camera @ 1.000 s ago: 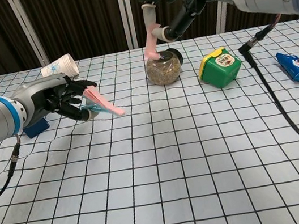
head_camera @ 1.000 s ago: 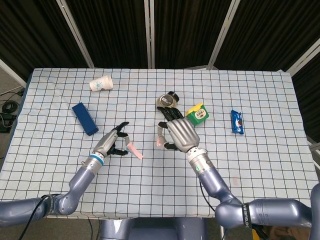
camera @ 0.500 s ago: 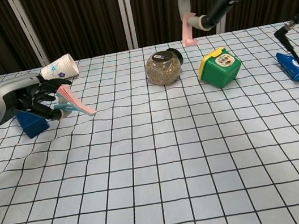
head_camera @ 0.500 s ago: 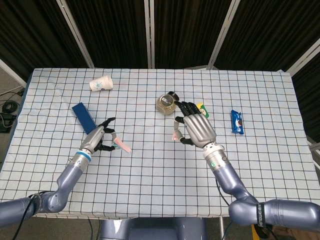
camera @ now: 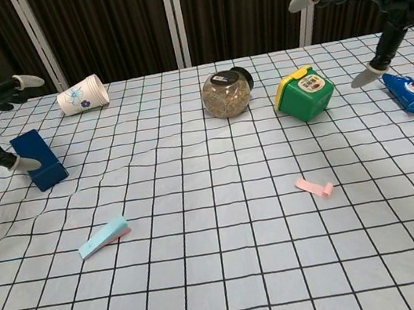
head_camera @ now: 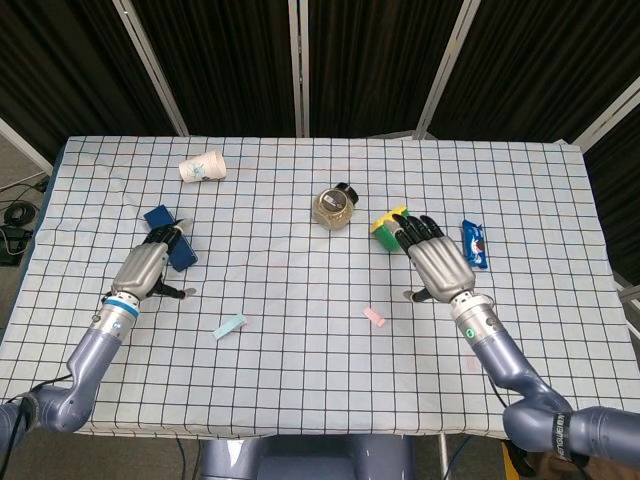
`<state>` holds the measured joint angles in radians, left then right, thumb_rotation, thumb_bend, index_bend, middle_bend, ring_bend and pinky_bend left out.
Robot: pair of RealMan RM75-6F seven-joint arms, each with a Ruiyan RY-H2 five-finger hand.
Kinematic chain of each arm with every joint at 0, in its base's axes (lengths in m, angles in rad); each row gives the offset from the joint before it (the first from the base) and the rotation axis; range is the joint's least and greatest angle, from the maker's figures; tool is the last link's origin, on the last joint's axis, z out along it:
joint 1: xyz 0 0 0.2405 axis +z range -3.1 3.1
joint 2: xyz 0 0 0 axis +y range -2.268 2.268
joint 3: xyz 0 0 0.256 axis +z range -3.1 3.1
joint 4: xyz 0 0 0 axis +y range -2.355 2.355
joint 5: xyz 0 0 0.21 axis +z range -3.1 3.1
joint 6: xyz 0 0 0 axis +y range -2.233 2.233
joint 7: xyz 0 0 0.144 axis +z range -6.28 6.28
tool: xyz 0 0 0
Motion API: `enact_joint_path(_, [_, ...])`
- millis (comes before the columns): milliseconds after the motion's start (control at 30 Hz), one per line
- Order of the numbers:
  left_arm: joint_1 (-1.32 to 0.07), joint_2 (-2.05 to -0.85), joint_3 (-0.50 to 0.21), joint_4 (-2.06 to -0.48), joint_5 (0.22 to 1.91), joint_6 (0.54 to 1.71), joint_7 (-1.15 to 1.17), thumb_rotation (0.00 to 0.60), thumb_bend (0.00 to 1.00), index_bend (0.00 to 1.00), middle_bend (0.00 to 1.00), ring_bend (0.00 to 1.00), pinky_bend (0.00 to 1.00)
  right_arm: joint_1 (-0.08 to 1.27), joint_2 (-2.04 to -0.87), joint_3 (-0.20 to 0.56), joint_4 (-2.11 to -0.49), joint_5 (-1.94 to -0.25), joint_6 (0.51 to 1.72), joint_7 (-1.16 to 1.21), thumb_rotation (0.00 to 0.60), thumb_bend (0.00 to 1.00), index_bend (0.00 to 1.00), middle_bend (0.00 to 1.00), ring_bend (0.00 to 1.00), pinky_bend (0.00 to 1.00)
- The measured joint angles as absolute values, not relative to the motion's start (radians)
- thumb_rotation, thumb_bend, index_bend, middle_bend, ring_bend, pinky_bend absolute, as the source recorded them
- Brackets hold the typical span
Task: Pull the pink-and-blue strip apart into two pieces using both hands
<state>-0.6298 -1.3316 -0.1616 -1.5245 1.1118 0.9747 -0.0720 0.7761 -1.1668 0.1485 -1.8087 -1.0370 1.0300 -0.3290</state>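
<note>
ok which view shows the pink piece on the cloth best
The chest view: the pink piece lies close to the camera, and one end visibly curls up off the tablecloth. The head view shows the same piece only as a small pink sliver from above, its curl not readable.

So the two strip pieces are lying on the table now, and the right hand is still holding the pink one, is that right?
Not quite. The chest view shows the pink piece lying on the table, with the right hand open and holding nothing. The blue piece lies on the table too.
</note>
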Motion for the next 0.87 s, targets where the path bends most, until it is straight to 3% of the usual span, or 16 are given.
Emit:
enact_joint_path(233, [-0.573,-1.263,-0.172,-1.540,1.170,1.075,-0.098,0.600,0.00,0.00,0.00,0.00,0.00,0.687,-1.093,0.113,-1.790,-1.217,1.106,-0.219,0.600,0.00,0.00,0.00,0.00,0.00])
enact_joint_path(433, [-0.488,-1.186,-0.162,-1.576,1.207,1.201,-0.104,0.600,0.00,0.00,0.00,0.00,0.00,0.574,-1.032,0.073,-1.739,-1.366,1.257,-0.090,0.600,0.00,0.00,0.00,0.00,0.00])
enact_joint_path(667, [-0.319,-1.091,-0.100,-1.645,1.286,1.413,-0.091,0.600,0.00,0.00,0.00,0.00,0.00,0.410,-1.006,0.024,-1.540,-1.493,1.481,0.099,0.600,0.00,0.00,0.00,0.00,0.00])
enact_joint_path(867, [-0.191,-1.039,-0.012,-1.669,1.369,1.500,-0.132,0.600,0.00,0.00,0.00,0.00,0.00,0.312,-1.023,0.004,-1.369,-1.541,1.591,0.135,0.600,0.00,0.00,0.00,0.00,0.00])
